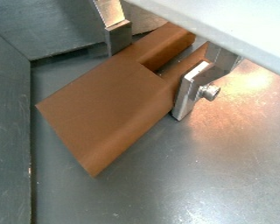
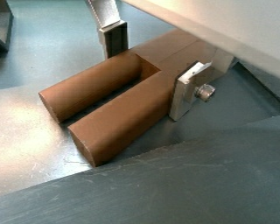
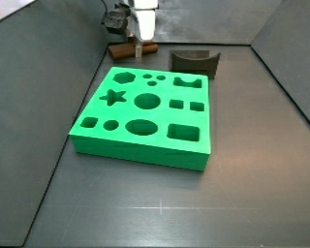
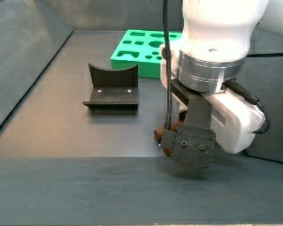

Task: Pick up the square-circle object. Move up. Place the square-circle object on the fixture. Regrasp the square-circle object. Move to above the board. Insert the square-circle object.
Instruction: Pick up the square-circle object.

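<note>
Brown square-circle object [image 2: 108,105] lies flat on the floor, gripper [image 2: 154,61] right down over it, silver fingers [image 2: 192,87] spread either side, not visibly pinching yet. If they close off-centre the peg could twist. Fixture [image 3: 194,61] sits nearby.

lab test cell: grey walled floor [image 3: 184,203], gripper [image 4: 179,132] low, fixture [image 4: 112,88].

The gripper [image 2: 149,66] has flat silver fingers [image 2: 191,90] fastened by a screw, under a white wrist with black cables.
</note>
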Controlling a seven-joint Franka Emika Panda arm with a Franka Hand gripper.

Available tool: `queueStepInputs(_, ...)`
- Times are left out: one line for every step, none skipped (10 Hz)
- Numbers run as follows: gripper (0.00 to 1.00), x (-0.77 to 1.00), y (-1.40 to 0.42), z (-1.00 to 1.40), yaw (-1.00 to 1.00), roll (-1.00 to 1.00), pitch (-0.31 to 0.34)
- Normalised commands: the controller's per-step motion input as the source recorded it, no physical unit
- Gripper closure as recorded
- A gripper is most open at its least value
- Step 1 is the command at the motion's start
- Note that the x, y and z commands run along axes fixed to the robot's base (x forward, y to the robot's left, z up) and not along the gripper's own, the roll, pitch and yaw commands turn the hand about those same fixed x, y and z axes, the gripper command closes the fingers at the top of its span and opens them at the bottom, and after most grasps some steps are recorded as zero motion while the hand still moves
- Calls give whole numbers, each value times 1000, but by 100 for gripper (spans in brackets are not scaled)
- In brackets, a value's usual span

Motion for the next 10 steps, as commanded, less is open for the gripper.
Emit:
queueStepInputs(100,0,0,0,0,0,0)
queueStepInputs(100,0,0,0,0,0,0)
queueStepInputs(100,0,0,0,0,0,0)
queueStepInputs(100,0,0,0,0,0,0)
queueStepInputs(100,0,0,0,0,0,0)
queueStepInputs(100,0,0,0,0,0,0)
queueStepInputs(100,0,0,0,0,0,0)
queueStepInputs(100,0,0,0,0,0,0)
queueStepInputs(100,0,0,0,0,0,0)
queueStepInputs(100,0,0,0,0,0,0)
